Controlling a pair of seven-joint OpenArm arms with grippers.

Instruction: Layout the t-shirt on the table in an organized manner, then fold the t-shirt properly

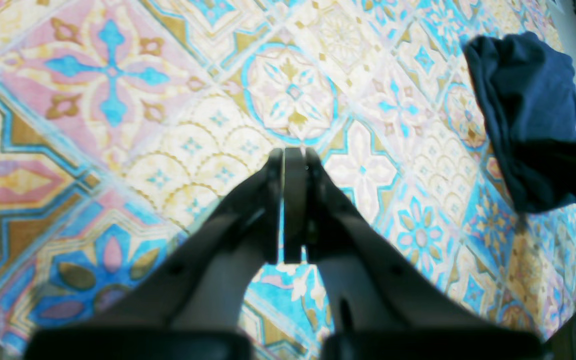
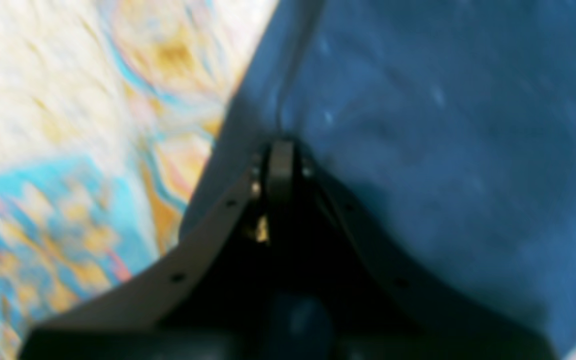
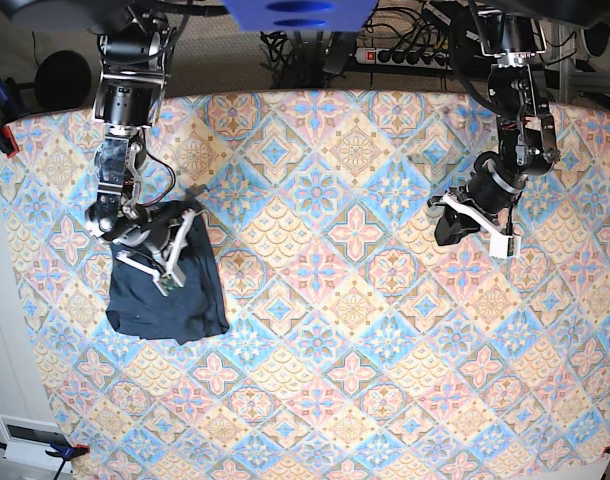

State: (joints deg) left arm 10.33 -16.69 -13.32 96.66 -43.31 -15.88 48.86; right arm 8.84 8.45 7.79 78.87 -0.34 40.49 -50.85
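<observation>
right fingers [image 2: 280,150] shut above the t-shirt [image 3: 170,290]; left fingers [image 1: 294,165] together above bare table [image 3: 355,330].

Dark navy t-shirt [image 3: 170,295], folded into a compact, slightly rumpled rectangle, lying flat near the edge of the pastel diamond-tiled table [image 3: 345,330].

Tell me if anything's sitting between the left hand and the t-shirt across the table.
Nothing visible. The left hand hangs shut over the table, and only bare patterned cloth lies between it and the t-shirt, which the right hand is above without holding.
</observation>
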